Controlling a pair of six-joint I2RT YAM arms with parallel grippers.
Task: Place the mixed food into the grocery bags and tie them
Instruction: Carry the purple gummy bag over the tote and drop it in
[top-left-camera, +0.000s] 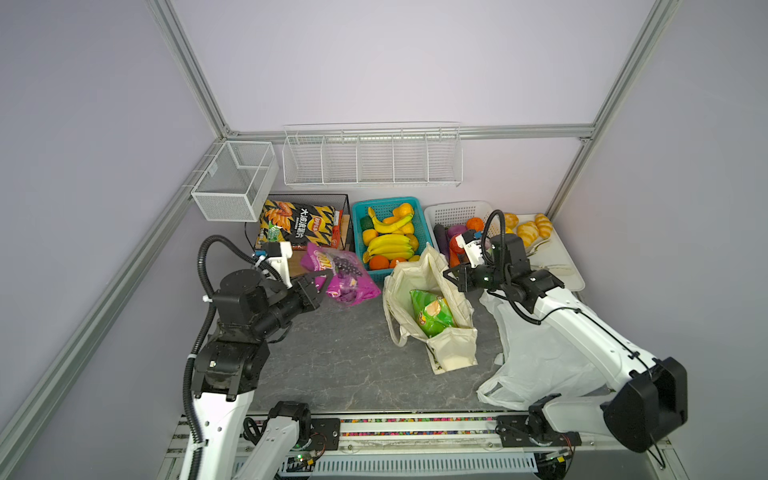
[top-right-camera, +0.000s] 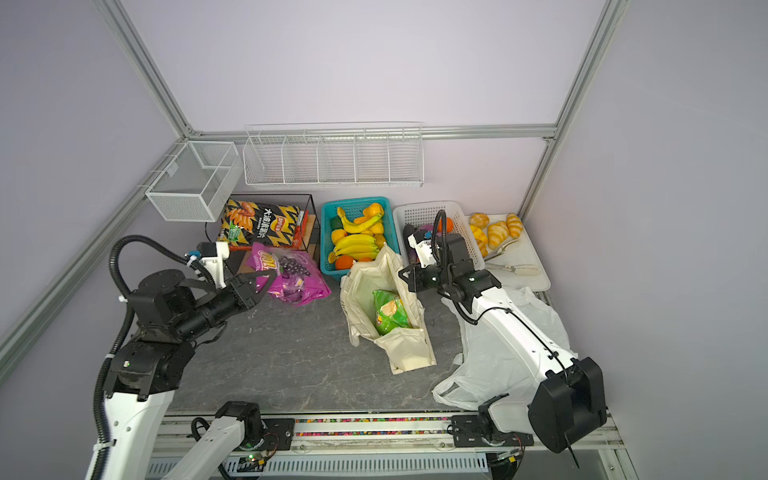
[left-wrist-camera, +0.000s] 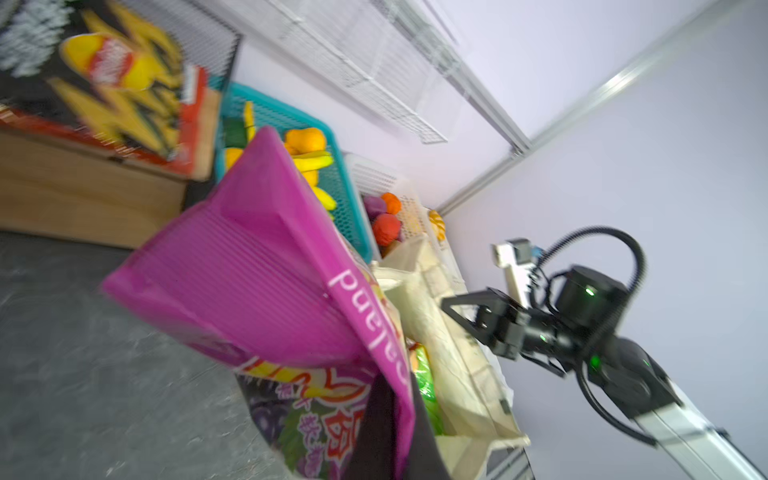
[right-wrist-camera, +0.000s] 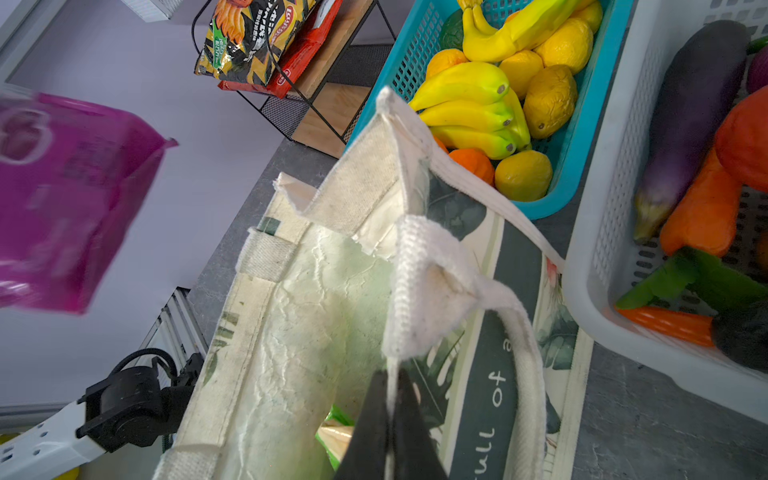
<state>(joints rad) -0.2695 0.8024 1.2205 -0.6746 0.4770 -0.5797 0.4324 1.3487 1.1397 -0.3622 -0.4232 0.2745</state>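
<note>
Purple foil sits left of centre in both top views: the purple snack packet (top-left-camera: 345, 278) appears lifted off the grey table (top-left-camera: 332, 353), pinched at its left edge by the left gripper (top-left-camera: 326, 277), whose jaws are clamped flat on the foil. Its long axis runs diagonally from upper left to lower right, with the free lower end pointing toward the cream canvas tote (top-left-camera: 453, 353) at centre. The tote's length runs up and down the frame, mouth open to the camera, and the green Lay's packet (top-left-camera: 432, 313) lies lengthwise inside it. The right gripper (right-wrist-camera: 388, 386) is closed thin on the tote's right rim by the rope handle, lifting that wall. The likely trouble is that the packet, held by one edge only, swings or slips out. Its broad face may also catch the slumped left rim and fold the mouth shut, since only one wall is held up.
</note>
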